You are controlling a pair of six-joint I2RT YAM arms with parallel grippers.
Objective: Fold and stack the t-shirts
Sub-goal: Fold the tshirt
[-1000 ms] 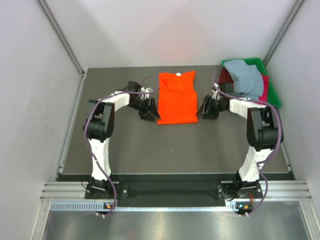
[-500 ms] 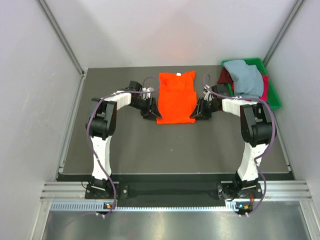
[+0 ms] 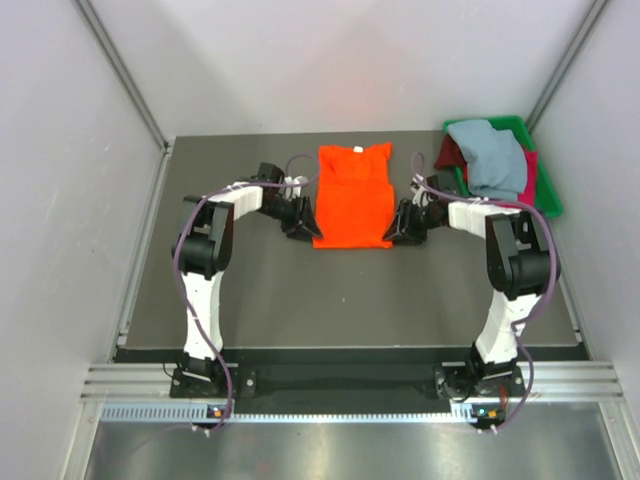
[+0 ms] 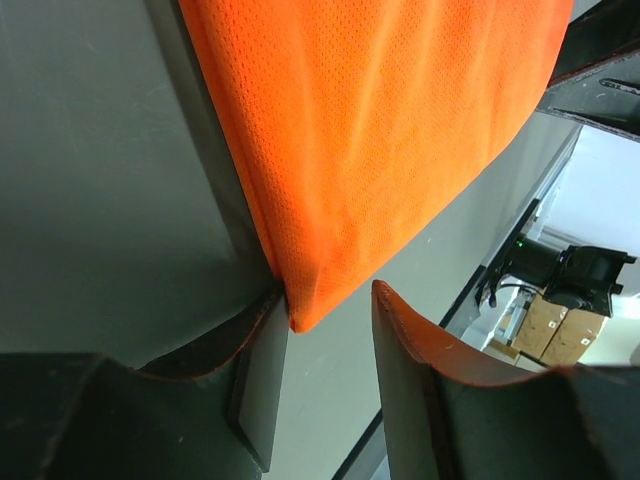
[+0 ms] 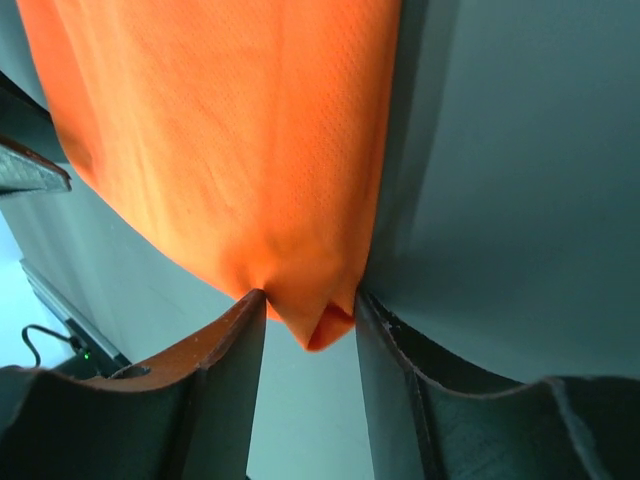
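Observation:
A bright orange t-shirt (image 3: pixel 352 195) lies folded narrow on the dark table, collar at the far end. My left gripper (image 3: pixel 303 228) is at its near left corner; in the left wrist view (image 4: pixel 332 295) the jaws are open and the shirt's corner (image 4: pixel 300 315) touches the inner face of one finger. My right gripper (image 3: pixel 397 228) is at the near right corner; in the right wrist view (image 5: pixel 309 295) the jaws stand a little apart with the shirt's corner (image 5: pixel 318 320) bunched between them, touching both fingers. A pale grey-blue shirt (image 3: pixel 495 155) lies over dark red shirts (image 3: pixel 450 152).
The green plastic tray (image 3: pixel 550 195) at the back right holds the heap of other shirts. Grey walls close in the table on the left, back and right. The arm bases stand at the near edge.
The left gripper has hardly moved from the shirt's near left corner. The right gripper came in slightly from farther out. The shirt lies as before.

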